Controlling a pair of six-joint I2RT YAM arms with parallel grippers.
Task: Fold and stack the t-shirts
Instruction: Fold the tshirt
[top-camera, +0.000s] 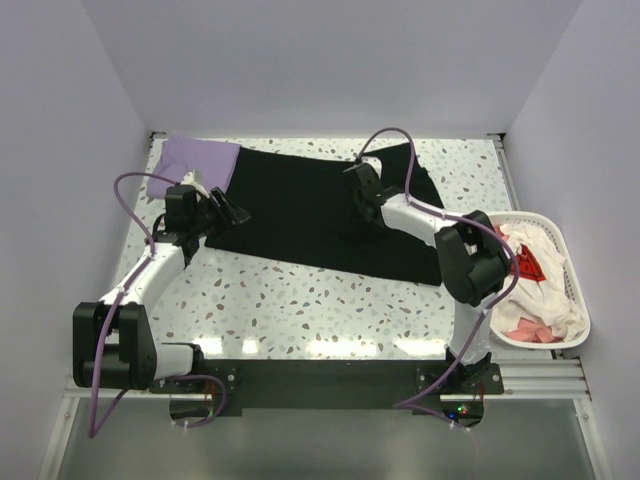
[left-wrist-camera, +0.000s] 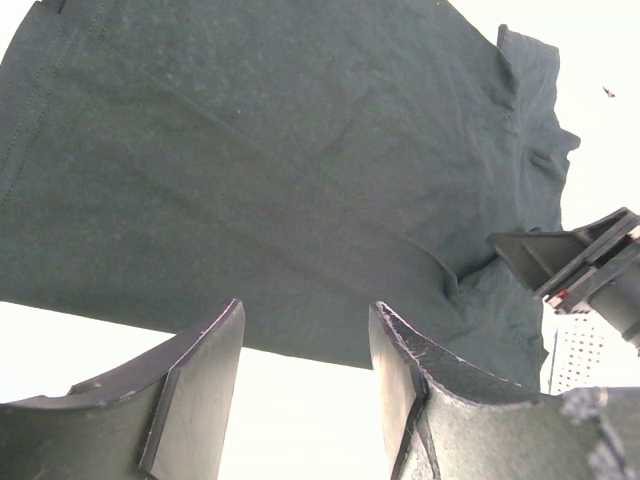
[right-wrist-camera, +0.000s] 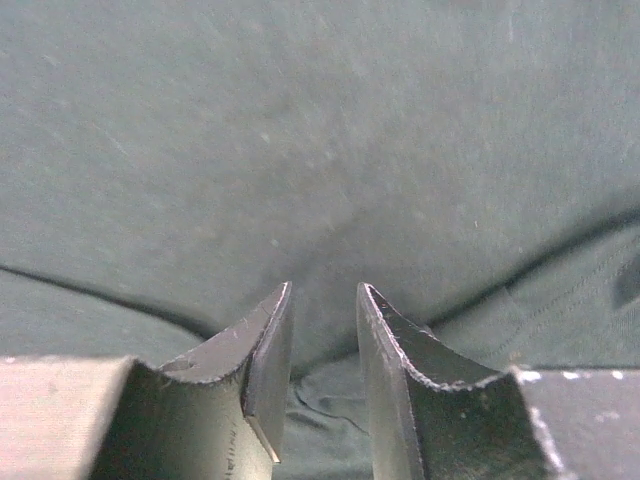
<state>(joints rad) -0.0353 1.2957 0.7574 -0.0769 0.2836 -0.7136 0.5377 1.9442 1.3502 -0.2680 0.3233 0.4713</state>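
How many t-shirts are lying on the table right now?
2. A black t-shirt spread across the table, a lavender t-shirt at its far-left corner. The basket may hide more.

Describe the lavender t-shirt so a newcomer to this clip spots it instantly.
Start at the far left corner of the speckled table. The lavender t-shirt lies there, beside the large black t-shirt spread across the middle. It is the only purple cloth; the other coloured garments sit in the white basket at right.
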